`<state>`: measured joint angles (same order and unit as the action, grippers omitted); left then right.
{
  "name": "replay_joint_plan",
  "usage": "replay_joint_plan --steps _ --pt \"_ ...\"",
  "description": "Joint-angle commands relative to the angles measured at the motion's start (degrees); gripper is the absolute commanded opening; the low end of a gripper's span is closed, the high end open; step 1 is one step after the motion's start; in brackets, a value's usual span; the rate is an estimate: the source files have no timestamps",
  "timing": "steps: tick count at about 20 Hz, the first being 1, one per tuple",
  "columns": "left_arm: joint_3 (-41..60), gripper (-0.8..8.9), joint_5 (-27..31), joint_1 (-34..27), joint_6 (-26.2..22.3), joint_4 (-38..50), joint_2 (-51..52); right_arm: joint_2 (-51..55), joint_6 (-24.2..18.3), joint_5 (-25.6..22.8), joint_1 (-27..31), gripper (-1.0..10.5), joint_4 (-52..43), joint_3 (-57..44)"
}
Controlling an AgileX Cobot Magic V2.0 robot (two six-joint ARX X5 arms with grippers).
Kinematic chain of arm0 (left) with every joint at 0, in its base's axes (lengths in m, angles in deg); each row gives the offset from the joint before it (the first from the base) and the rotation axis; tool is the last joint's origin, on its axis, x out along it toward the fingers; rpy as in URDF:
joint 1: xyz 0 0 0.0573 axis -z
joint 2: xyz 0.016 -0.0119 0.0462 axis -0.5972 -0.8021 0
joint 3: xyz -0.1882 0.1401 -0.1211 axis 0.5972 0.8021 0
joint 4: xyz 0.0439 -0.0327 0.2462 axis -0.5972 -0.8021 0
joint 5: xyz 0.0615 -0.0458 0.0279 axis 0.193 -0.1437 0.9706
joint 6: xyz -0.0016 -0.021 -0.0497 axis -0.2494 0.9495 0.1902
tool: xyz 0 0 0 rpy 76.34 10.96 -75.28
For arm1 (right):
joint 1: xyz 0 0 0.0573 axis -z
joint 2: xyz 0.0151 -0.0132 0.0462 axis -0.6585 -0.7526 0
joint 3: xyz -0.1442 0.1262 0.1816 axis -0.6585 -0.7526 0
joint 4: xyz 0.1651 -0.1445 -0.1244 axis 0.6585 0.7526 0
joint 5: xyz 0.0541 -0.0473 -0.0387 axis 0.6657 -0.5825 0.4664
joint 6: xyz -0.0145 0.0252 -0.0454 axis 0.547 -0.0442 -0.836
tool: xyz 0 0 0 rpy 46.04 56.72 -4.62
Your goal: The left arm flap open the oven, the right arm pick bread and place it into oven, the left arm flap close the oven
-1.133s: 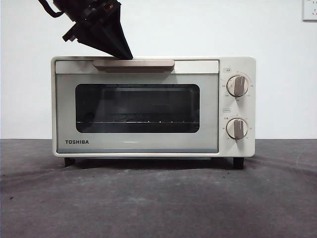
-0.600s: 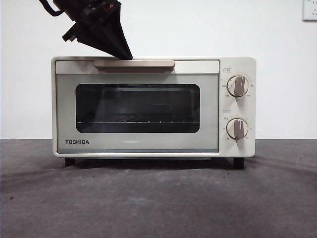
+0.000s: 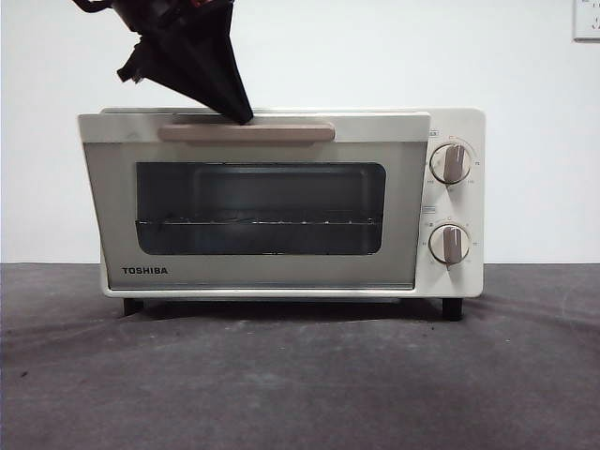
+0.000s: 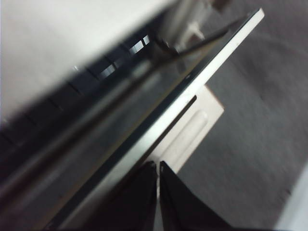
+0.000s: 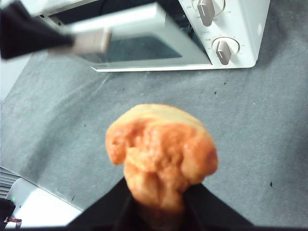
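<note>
The cream-white TOSHIBA oven [image 3: 450, 272] stands on the grey table, its door tilted a little outward at the top. My left gripper [image 3: 242, 114] comes down from the upper left with its tip at the beige handle [image 3: 246, 132]. In the left wrist view its jaws [image 4: 158, 167] are shut, pressed against the door's top edge beside the handle [image 4: 192, 132]. My right gripper [image 5: 159, 204] is shut on the orange-tan bread [image 5: 161, 154] and holds it above the table in front of the oven [image 5: 240, 29]. The bread is out of the front view.
Two beige knobs [image 3: 450, 164] sit on the oven's right side. A wire rack [image 3: 258, 222] shows through the glass. Grey cloth [image 3: 300, 375] covers the table in front of the oven. A white wall socket [image 3: 587, 19] is at the top right.
The oven door has swung outward at the top from fully closed, and the left gripper's tip has come slightly forward with the handle.
</note>
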<state>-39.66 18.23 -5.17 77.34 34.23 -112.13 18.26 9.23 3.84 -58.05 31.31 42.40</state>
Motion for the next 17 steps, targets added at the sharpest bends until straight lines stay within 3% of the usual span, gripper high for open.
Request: replay_joint_plan --steps 1,10,17 --pt "0.39 0.16 2.05 0.02 -0.87 -2.34 -2.16 -0.09 0.59 0.24 -0.26 0.6 -0.44 0.33" --pt "0.96 0.16 2.03 2.12 0.11 -4.15 -1.66 -0.09 0.57 0.24 -0.26 0.6 -0.44 0.33" --pt "7.34 0.16 3.28 5.35 3.04 2.1 -0.66 -0.09 0.52 0.22 -0.26 0.6 -0.46 0.33"
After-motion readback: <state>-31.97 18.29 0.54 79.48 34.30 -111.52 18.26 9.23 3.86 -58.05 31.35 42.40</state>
